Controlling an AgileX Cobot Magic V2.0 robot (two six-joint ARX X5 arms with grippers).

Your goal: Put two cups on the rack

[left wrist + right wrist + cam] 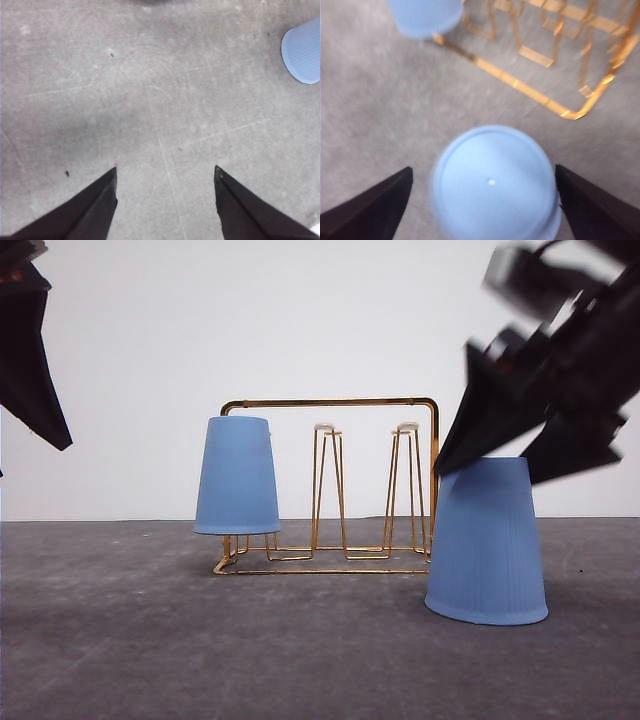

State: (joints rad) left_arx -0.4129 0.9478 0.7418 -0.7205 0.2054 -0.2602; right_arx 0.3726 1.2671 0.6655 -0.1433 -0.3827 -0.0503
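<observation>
One light-blue ribbed cup (237, 477) hangs upside down on the left end of the gold wire rack (330, 402). A second cup (487, 545) stands upside down on the table just right of the rack. My right gripper (487, 476) hovers over it, blurred and open. In the right wrist view the cup's flat bottom (492, 200) sits between the spread fingers of the right gripper (484, 169), which do not touch it. My left gripper (165, 168) is open over bare table, with a cup's edge (302, 55) off to the side.
Two white-tipped prongs (325, 428) (407, 427) stand bare in the middle and right of the rack. The grey table (150, 640) spreads in front of the rack, and a plain white wall stands behind. The left arm's dark finger (30, 370) hangs high at the left.
</observation>
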